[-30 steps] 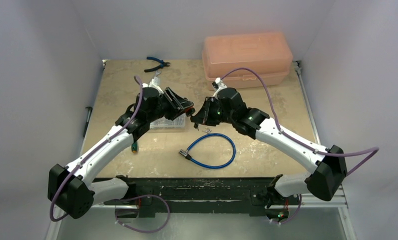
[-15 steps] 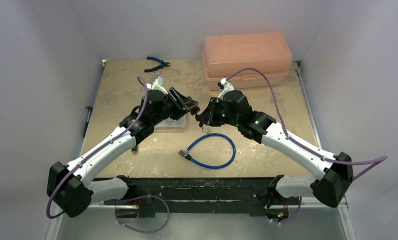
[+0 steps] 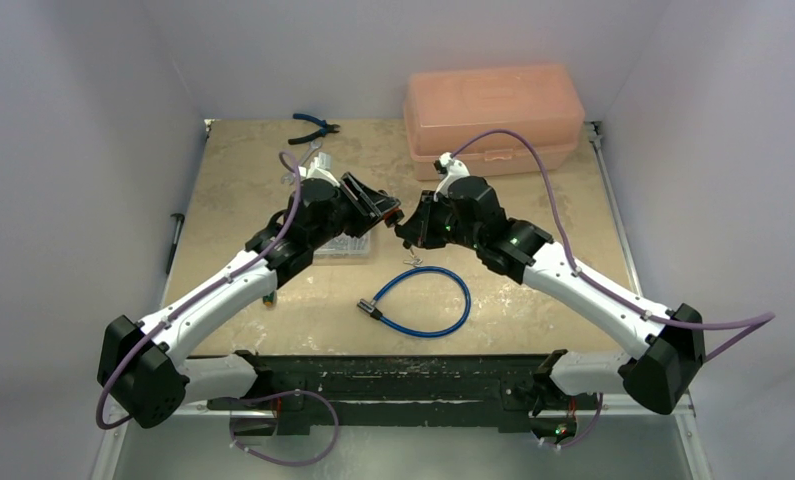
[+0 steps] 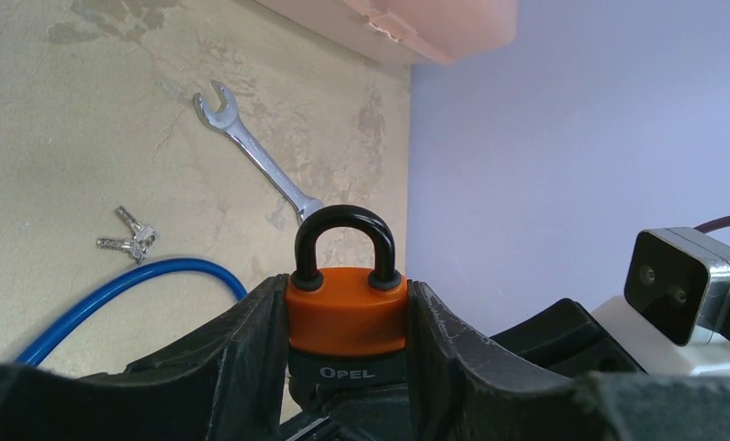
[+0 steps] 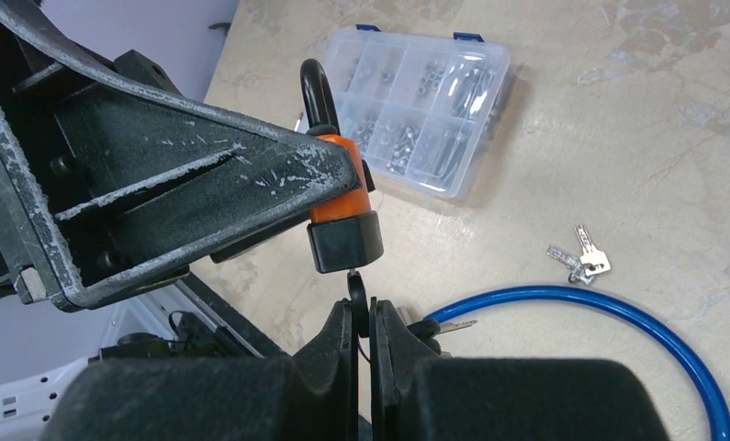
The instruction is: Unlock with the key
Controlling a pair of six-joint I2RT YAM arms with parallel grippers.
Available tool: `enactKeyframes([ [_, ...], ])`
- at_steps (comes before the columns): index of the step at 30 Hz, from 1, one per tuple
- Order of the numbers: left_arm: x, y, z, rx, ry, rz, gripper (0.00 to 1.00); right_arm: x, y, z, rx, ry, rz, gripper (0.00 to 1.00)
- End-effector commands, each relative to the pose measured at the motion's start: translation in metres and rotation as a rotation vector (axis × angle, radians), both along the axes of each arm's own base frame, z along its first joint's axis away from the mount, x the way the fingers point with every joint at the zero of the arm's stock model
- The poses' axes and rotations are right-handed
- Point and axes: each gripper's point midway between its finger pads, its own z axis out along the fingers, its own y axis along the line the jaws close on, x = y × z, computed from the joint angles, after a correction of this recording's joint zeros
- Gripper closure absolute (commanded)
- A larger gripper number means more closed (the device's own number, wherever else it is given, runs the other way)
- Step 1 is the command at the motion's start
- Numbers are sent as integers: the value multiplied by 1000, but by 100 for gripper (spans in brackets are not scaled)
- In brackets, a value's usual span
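Both arms have slid a little to the right since a moment ago, and they are still tip to tip. The left gripper [image 4: 347, 287] squeezes the orange padlock [image 4: 347, 310] by its two sides. The black loop sticks out past the fingers and the bottom is turned toward the other arm. That leaves the keyhole end free to reach. Both legs of the loop sit in the body, so the lock looks shut.

The right gripper [image 5: 363, 317] pinches the black head of the key [image 5: 357, 296] tight. The key's thin metal tip points straight at the black bottom of the padlock and touches it. How deep it sits cannot be seen. Its twin key [image 5: 445, 324] hangs loose beside the fingers.

Down on the table lie a blue cable [image 5: 535, 292], a bunch of bare silver keys [image 5: 577, 259], a wrench [image 4: 255, 158] and a clear parts box [image 5: 430, 110]. The key probably needs a push and a turn next, kept straight so it does not slip.
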Motion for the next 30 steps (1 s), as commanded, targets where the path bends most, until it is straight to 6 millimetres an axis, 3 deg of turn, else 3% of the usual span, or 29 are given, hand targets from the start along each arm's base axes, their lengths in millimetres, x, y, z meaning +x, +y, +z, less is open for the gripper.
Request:
enactKeyframes([
  [1,-50,-33,8,-45,54,-229,100,55,-13,78,194,-236,-170,100],
  [12,-57,-39,22,-77,-12,-288,100,55,-19,78,169,-235,-169,100],
  [22,-63,-36,22,-93,-57,-304,100,52,-14,84,213,-233,-138,100],
  [30,-69,-28,50,-151,-191,-302,100,48,-13,98,273,-235,-118,100],
])
